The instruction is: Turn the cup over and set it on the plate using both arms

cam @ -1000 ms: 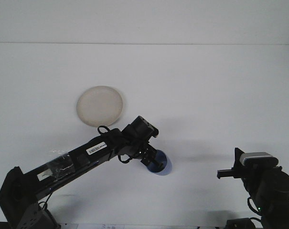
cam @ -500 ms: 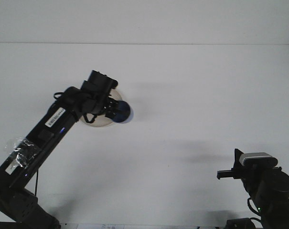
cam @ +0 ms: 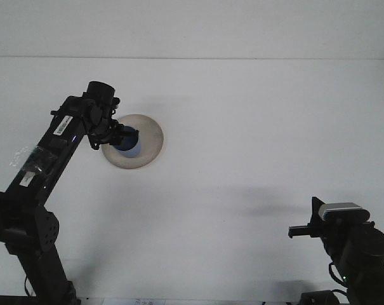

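Take the plate [cam: 144,149] as your reference: it sits on the white desk [cam: 261,127], and the blue cup [cam: 127,141] is over its left half, low enough that you cannot tell whether it has touched down. Your left end effector [cam: 117,135] is clamped on the cup, reaching in from the plate's left edge. The cup lies directly at the fingertips, on the plate side of the wrist, and its long axis looks tilted, pointing down and toward the plate's centre, not standing upright. That tilt is what the coming move turns on: you likely need to bring the cup upright over the plate's middle before letting go.

Your right end effector [cam: 299,232] is parked well away, down and to the right of the plate; whether it is spread or closed cannot be told. The left arm is clearly the nearer one.

White stickers with dark print run along the left arm's links, but the writing is too small to read.
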Controlling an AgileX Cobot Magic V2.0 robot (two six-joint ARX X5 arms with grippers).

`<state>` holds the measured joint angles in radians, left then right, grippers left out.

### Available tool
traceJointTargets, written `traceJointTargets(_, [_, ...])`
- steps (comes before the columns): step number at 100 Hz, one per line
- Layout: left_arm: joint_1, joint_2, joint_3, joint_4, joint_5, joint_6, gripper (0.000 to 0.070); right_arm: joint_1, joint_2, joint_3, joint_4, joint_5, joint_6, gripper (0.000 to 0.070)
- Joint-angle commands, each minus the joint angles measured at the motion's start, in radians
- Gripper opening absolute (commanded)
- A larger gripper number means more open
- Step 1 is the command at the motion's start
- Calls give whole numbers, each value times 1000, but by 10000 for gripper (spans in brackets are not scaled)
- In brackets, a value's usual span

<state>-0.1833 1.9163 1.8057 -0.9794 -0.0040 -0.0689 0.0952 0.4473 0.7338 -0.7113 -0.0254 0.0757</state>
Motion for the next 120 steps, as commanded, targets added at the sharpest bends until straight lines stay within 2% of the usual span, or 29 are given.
traceJointTargets(1, [0, 26, 26, 15, -3, 8, 11, 0, 6, 9, 14, -1, 6, 0])
traceJointTargets(25, [0, 40, 26, 30, -3, 7, 19, 0, 6, 9, 14, -1, 5, 0])
traceJointTargets(29, [0, 40, 26, 31, -3, 5, 39, 0, 6, 9, 14, -1, 3, 0])
traceJointTargets(34, [0, 40, 26, 30, -3, 4, 118, 0, 6, 9, 14, -1, 3, 0])
traceJointTargets(45, [2, 40, 26, 33, -3, 3, 359, 0, 6, 9, 15, -1, 3, 0])
traceJointTargets(48, [2, 40, 26, 38, -3, 3, 398, 0, 6, 9, 15, -1, 3, 0])
traceJointTargets(53, [2, 40, 26, 47, -3, 3, 425, 0, 6, 9, 15, -1, 3, 0])
traceJointTargets(92, [8, -23, 142, 145, 0, -3, 405, 0, 6, 9, 15, 0, 2, 0])
traceJointTargets(95, [5, -43, 142, 154, 0, -8, 380, 0, 5, 9, 15, 0, 3, 0])
traceJointTargets(104, [-16, -108, 138, 169, 0, -14, 247, 0, 5, 9, 16, 0, 3, 0])
traceJointTargets(108, [-26, -140, 135, 170, 0, -14, 213, 0, 5, 9, 16, 0, 2, 0])
traceJointTargets(120, [-63, -237, 108, 164, 0, -14, 211, 0, 5, 9, 15, 6, 3, 0])
